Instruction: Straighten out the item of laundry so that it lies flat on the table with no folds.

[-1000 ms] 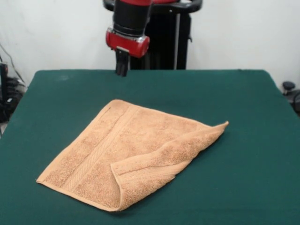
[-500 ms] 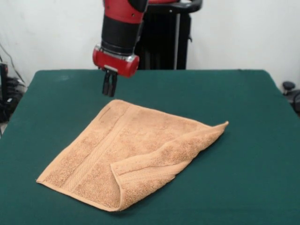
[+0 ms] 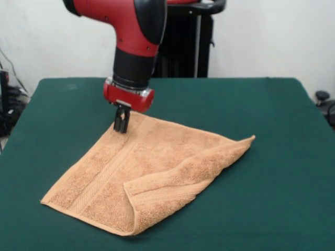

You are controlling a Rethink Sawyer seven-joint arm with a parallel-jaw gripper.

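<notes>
1. Orange-tan terry towel lies on the dark green table, somewhat left of centre, set diamond-wise to the table edges.
2. Not flat: the near right part is folded back over the rest, making a thick doubled flap that runs from the pointed right corner down to the near edge.
3. A woven border band runs along the left side of the towel, exposed and lying smooth.
4. Red and black arm comes down from above at the towel's far corner.
5. Gripper is low at that far corner, its dark fingers down on or just at the cloth by the edge; actual contact cannot be confirmed.
6. Fingers stand close together, narrow gap; whether any cloth is pinched between them cannot be told.
7. Far corner of the towel lies partly hidden behind the gripper body.
</notes>
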